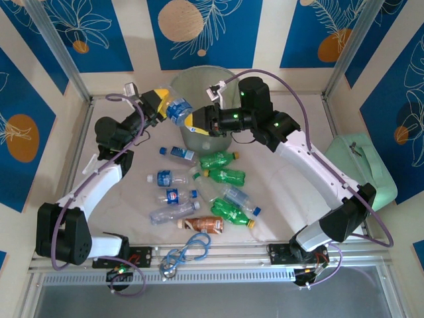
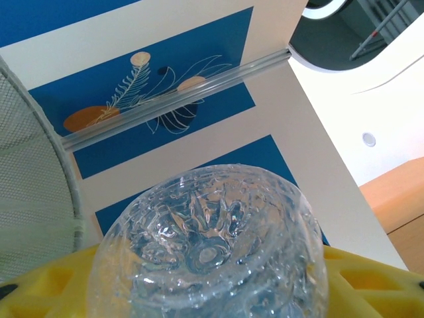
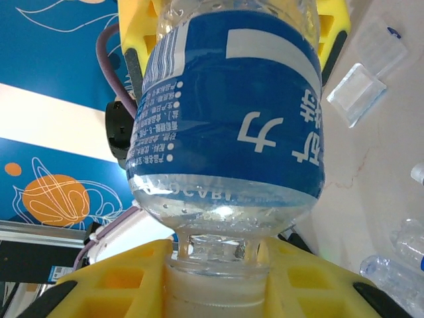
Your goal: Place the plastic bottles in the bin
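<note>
- Clear bottle [image 1: 179, 109] with a blue label is up in the air just beside the bin [image 1: 195, 83] rim, on the bin's left near side, held between both grippers.
- Left gripper [image 1: 167, 106] is clamped on the clear bottle's base end. Its yellow fingers [image 2: 46, 288] sit either side of the ribbed base.
- Right gripper [image 1: 195, 122] is closed tight on the same bottle's neck, right in front of the bin wall. Yellow fingers [image 3: 106, 281] pinch the neck.
- Other clear bottles [image 1: 169, 177] lie on the table [image 1: 278, 179], nearer than the bin and outside it.
- Three green bottles [image 1: 225, 175] with yellow caps lie there too, the closest just in front of the bin.
- Brown bottle [image 1: 202, 224] lies further out from the bin than the green ones.
- Blue-grey cable [image 1: 189, 248] lies beyond the brown bottle, farthest from the bin.
- Mint green case [image 1: 361, 165] sits well to the right of the bin.
</note>
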Motion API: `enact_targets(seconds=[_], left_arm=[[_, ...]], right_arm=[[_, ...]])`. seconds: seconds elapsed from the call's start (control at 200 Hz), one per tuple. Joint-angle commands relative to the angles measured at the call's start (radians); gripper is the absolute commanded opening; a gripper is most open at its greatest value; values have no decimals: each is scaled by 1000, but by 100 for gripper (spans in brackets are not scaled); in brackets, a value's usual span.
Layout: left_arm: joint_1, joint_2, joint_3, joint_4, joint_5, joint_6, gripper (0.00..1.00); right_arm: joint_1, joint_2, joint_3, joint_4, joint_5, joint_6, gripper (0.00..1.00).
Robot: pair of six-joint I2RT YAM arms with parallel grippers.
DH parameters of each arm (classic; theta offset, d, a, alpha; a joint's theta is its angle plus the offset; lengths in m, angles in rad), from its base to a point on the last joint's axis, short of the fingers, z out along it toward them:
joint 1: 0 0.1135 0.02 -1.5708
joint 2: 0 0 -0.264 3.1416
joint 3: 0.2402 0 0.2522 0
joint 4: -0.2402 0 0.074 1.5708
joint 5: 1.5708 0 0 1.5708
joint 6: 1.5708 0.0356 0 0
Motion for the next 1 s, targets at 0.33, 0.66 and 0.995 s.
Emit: enact_targets(seconds=[0.33, 0.66, 0.995], left_arm=[[-6, -162, 171, -763, -121, 475, 100], [0, -224, 234, -1223, -333, 675, 100], [0, -238, 205, -1380, -411, 706, 86]], right_arm=[[-32, 65, 220, -273, 146, -185, 15], [-154, 263, 480, -434, 213, -296, 15], [-174, 579, 889, -740, 344, -388, 14]])
